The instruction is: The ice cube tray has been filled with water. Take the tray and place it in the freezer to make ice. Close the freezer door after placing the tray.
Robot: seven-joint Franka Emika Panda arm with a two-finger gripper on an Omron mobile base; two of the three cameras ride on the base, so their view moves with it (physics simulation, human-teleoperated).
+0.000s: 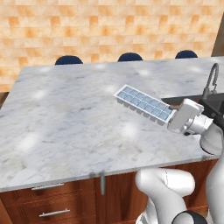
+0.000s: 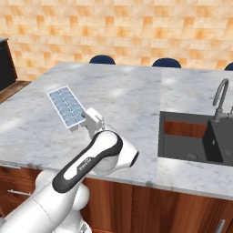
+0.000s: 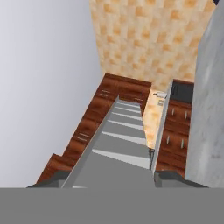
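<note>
Gripper [image 1: 174, 119] clamped on one short end of the ice cube tray [image 1: 144, 104], holding it tilted above the marble surface [image 1: 74, 118], near the surface's front edge and beside the sink [image 2: 195, 136]. Water [image 2: 67, 106] fills its cells.

White-grey marble bench [image 1: 65, 118] on an island, soft light patches on top. Reddish wood drawers [image 1: 48, 205] with silver bar handles below the front edge. Orange-tan tiled wall [image 1: 109, 26] behind. Three dark blue stool tops [image 1: 68, 60] poke up along the far edge. Dark sink basin [image 2: 191, 136] set in the bench, curved grey faucet [image 2: 221, 98] beside it. Dark panel at far left [image 2: 7, 66], possibly an appliance.
</note>
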